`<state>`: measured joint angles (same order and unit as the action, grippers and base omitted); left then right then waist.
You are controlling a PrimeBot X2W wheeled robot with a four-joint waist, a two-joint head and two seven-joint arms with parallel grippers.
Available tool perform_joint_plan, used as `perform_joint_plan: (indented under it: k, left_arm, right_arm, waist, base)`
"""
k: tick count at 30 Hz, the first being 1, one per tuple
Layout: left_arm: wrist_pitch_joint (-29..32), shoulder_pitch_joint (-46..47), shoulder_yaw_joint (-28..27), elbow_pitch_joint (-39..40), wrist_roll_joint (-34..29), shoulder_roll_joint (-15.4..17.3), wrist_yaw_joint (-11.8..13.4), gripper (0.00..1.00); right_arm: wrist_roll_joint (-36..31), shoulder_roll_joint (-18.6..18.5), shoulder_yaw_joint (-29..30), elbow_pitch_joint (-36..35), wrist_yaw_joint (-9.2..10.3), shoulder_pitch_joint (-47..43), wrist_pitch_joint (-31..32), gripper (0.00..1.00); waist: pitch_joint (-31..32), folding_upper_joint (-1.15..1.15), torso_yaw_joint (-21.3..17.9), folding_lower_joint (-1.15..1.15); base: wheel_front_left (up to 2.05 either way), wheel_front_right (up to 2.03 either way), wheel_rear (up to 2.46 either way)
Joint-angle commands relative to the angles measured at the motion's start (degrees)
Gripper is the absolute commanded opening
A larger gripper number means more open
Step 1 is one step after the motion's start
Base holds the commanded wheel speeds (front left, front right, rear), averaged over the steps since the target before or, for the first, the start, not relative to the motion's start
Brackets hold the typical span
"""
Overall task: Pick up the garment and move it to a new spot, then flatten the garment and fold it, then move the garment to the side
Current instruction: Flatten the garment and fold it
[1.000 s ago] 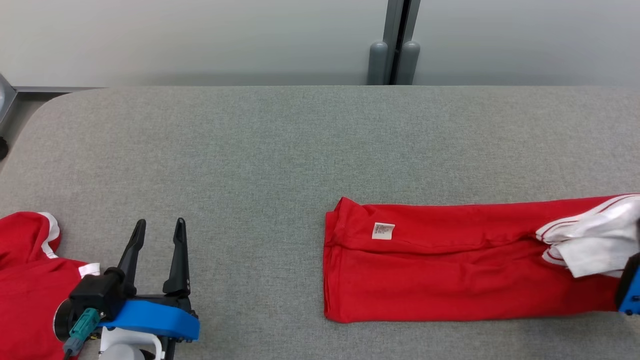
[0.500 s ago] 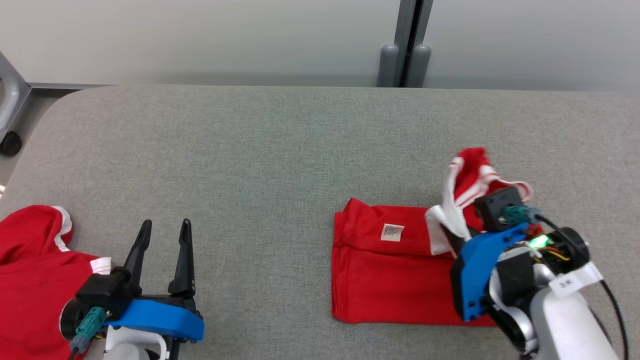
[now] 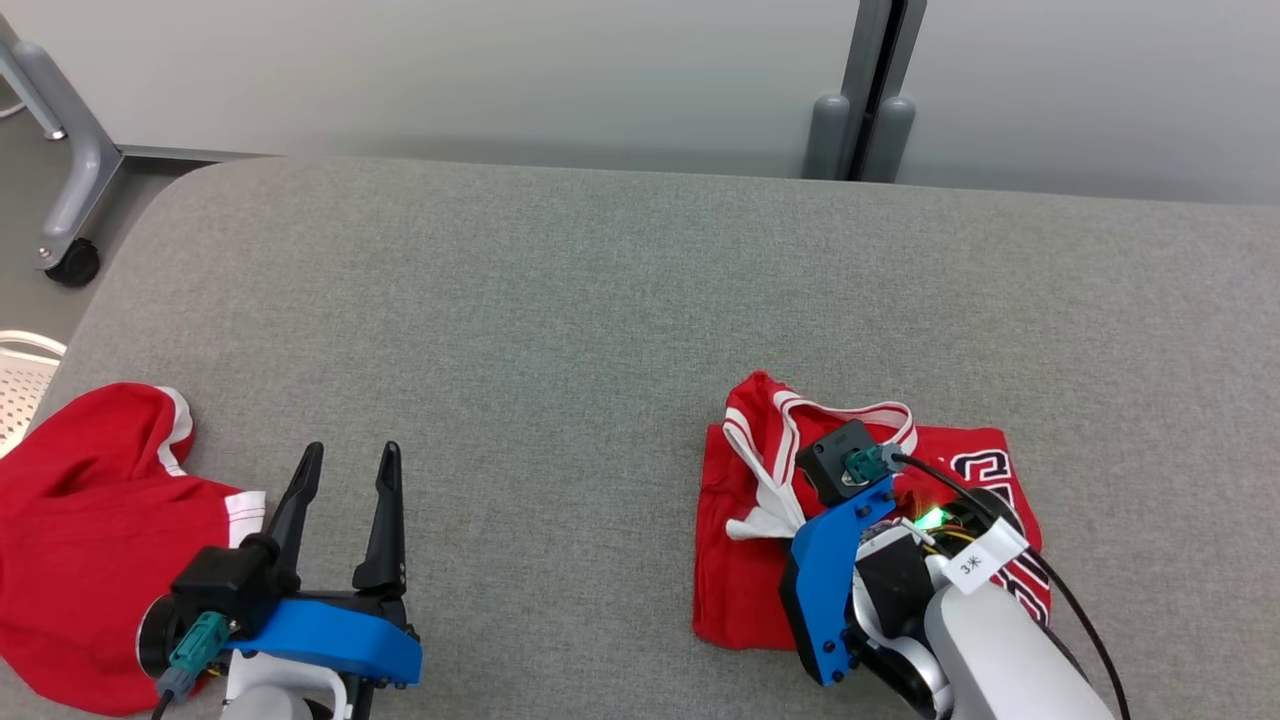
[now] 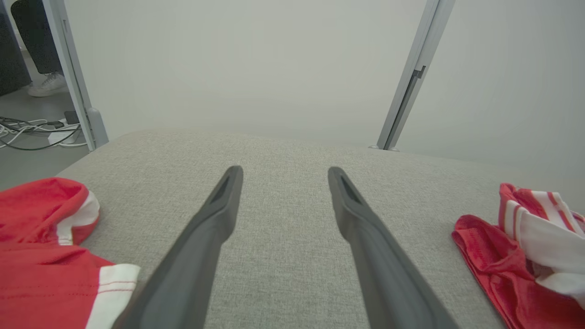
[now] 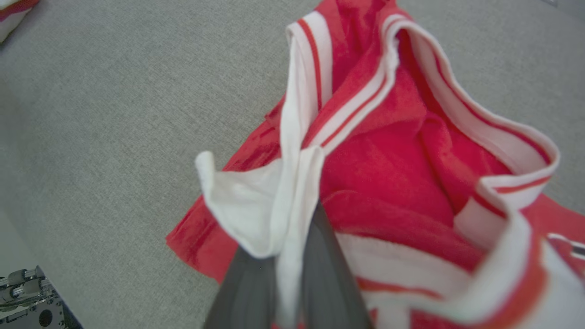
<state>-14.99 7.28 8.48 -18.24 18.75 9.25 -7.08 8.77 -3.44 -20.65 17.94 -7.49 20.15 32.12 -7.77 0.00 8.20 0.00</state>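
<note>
The garment (image 3: 740,570), a red jersey with white, red-striped trim, is lying folded on the near right part of the grey table (image 3: 560,300). Its striped neck or armhole band is standing up in a loose loop on top of the fold. Black-and-white printed lettering (image 3: 985,468) is showing on its right side, but the robot's forearm is covering most of it and no word can be read. A white tag (image 3: 975,565) is hanging on that forearm; it is bearing a "3" and a second mark, possibly a character, too small to make out.

The right gripper (image 5: 292,249) is pinching a white fold of the trim, its two dark fingers pressed together on the cloth. In the head view its blue bracket and black camera block are hiding the fingertips.

The left gripper (image 3: 352,452) is hovering above bare table at the near left, fingers spread wide and holding nothing.

Just to its left a second red garment (image 3: 80,530) with white hems is lying crumpled. The picture's edge is cutting it off, and the left wrist is covering part of it.

Beyond the table's far left corner a grey frame leg on a castor (image 3: 70,262) is standing on the floor. A white perforated object (image 3: 20,385) is poking in at the left edge, too cropped to identify. In the left wrist view a person's shoe (image 4: 43,84) and floor cables (image 4: 27,132) are showing at the far left.
</note>
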Motion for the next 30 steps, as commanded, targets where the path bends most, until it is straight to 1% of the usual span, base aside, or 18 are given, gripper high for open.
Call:
perform_joint_plan:
  k: [1, 4, 6, 10, 11, 14, 17, 20, 23, 25, 26, 27, 29, 30]
  left_arm:
    - [-0.3, 0.1, 0.1, 0.0, 0.2, 0.2, -0.2, 1.00]
    - [-0.3, -0.1, -0.1, -0.2, 0.2, 0.3, -0.2, 1.00]
    - [-0.3, -0.4, -0.3, -0.3, 0.2, 0.3, -0.2, 1.00]
    - [-0.3, -0.9, -0.8, -0.1, 0.2, 0.4, -0.2, 1.00]
    - [-0.3, -0.9, -0.8, -0.1, 0.2, 0.4, -0.2, 1.00]
    - [-0.3, -1.0, -1.3, 0.1, 0.1, 0.4, -0.1, 1.00]
    - [-0.3, -1.3, -1.6, 0.4, 0.0, 0.5, 0.0, 1.00]
    - [-0.3, -1.4, -1.8, 0.6, 0.0, 0.4, 0.1, 1.00]
    - [-0.3, -1.5, -2.0, 0.8, -0.1, 0.4, 0.0, 1.00]
    - [-0.3, -1.5, -2.0, 0.9, -0.1, 0.3, 0.0, 1.00]
    - [-0.3, -1.5, -2.1, 0.9, -0.1, 0.3, 0.0, 1.00]
    - [-0.3, -1.4, -2.1, 0.8, -0.2, 0.3, 0.0, 1.00]
    - [-0.3, -1.3, -2.0, 0.9, -0.2, 0.2, 0.0, 1.00]
    - [-0.3, -1.2, -1.9, 1.0, -0.3, 0.1, 0.0, 1.00]
  right_arm:
    - [1.1, 0.4, -0.7, 1.0, -0.01, 1.0, -0.7, 1.00]
    - [4.2, 0.6, -2.3, 0.8, -0.01, 0.4, -1.2, 1.00]
    - [8.3, 0.6, -3.9, -1.0, -0.01, -0.4, -1.3, 1.00]
    - [16.6, 0.5, -6.4, -8.6, -0.01, -1.8, -1.7, 1.00]
    - [16.6, 0.5, -6.4, -8.6, -0.01, -1.8, -1.7, 1.00]
    - [19.0, 0.3, -5.7, -15.2, -0.01, -2.8, -1.9, 1.00]
    - [17.6, -1.5, -2.2, -20.4, -0.01, -4.0, -2.5, 1.00]
    - [15.2, -2.0, 3.3, -23.8, -0.01, -5.7, -3.8, 1.00]
    - [9.8, -2.8, 10.4, -24.4, -0.01, -7.8, -5.8, 1.00]
    - [6.2, -2.7, 14.1, -23.1, -0.01, -9.5, -6.9, 1.00]
    - [4.4, -2.7, 15.6, -22.3, -0.02, -10.1, -7.3, 0.96]
    - [3.0, -2.9, 16.8, -21.1, -0.02, -10.7, -7.6, 0.49]
    - [0.7, -2.7, 18.5, -18.7, -0.02, -11.1, -8.5, 0.00]
    - [-0.5, -2.7, 19.0, -17.2, -0.01, -11.3, -8.9, 0.00]
  waist:
    - [0.1, 0.00, 0.1, 0.00]
    - [0.4, 0.00, -0.1, 0.00]
    - [0.8, 0.00, -0.3, 0.00]
    - [1.2, 0.00, -1.1, 0.00]
    - [1.2, 0.00, -1.1, 0.00]
    - [1.4, 0.00, -1.9, 0.00]
    - [1.3, 0.00, -2.5, 0.00]
    - [1.3, 0.00, -3.0, 0.00]
    - [1.4, 0.00, -3.3, 0.00]
    - [1.4, 0.00, -3.5, 0.00]
    - [1.4, 0.00, -3.6, 0.00]
    - [1.4, 0.00, -3.7, 0.00]
    - [1.4, 0.00, -3.8, 0.00]
    - [1.4, 0.00, -3.8, 0.00]
  base:
    - [0.00, 0.00, 0.00]
    - [0.00, 0.00, 0.00]
    - [0.00, 0.00, 0.00]
    - [0.00, 0.00, 0.00]
    - [0.00, 0.00, 0.00]
    - [0.00, 0.00, 0.00]
    - [0.00, 0.00, 0.00]
    - [0.00, 0.00, 0.00]
    - [0.00, 0.00, 0.00]
    - [0.00, 0.00, 0.00]
    - [0.00, 0.00, 0.00]
    - [0.00, 0.00, 0.00]
    - [0.00, 0.00, 0.00]
    - [0.00, 0.00, 0.00]
